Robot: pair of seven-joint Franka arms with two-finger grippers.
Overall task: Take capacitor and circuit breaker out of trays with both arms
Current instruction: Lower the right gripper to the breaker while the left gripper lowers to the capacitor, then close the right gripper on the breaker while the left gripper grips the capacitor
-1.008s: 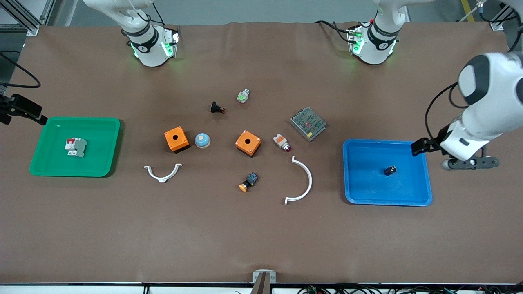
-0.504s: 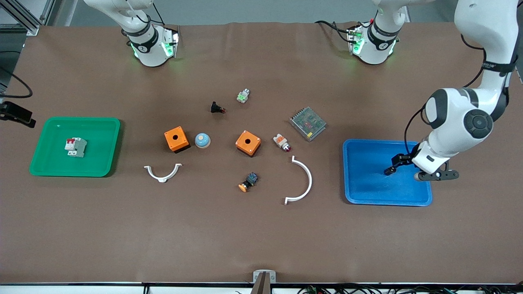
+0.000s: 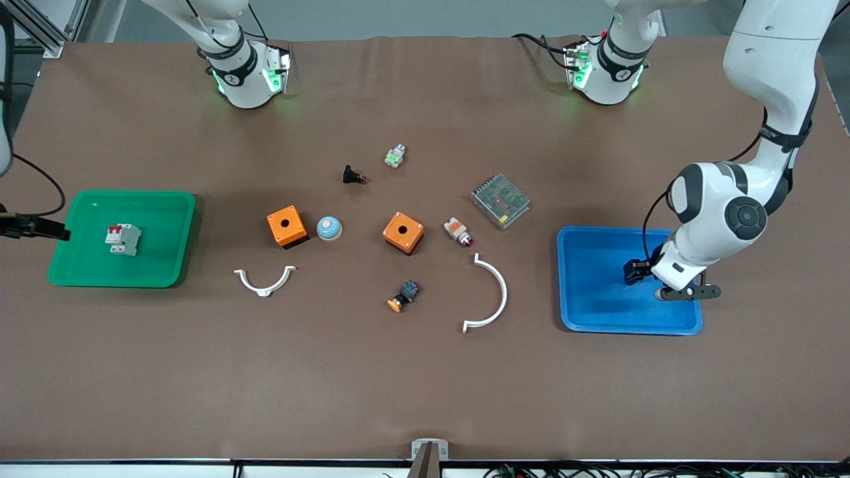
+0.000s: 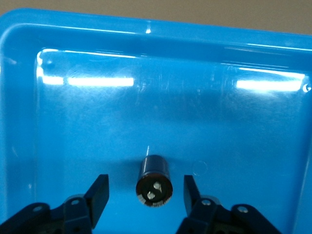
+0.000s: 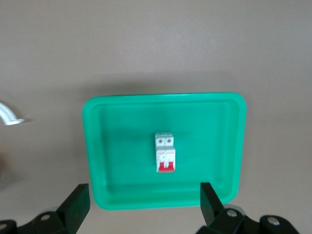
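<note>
Black capacitor (image 4: 155, 181) between spread left end effector (image 4: 145, 195) fingers.

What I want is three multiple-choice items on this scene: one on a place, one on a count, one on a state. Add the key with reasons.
1. Where does the breaker lie?
A. In the blue tray
B. In the green tray
C. On an orange box

2. How many orange boxes stand on the table?
A. One
B. Two
C. Four

3. What is the state of the left hand?
A. Shut on the capacitor
B. Open, fingers either side of the capacitor
C. Open over the green tray

Key: 1 B, the front view shows it on the green floor. 2 B, only two show. 3 B, the left wrist view shows gaps on both sides.
</note>
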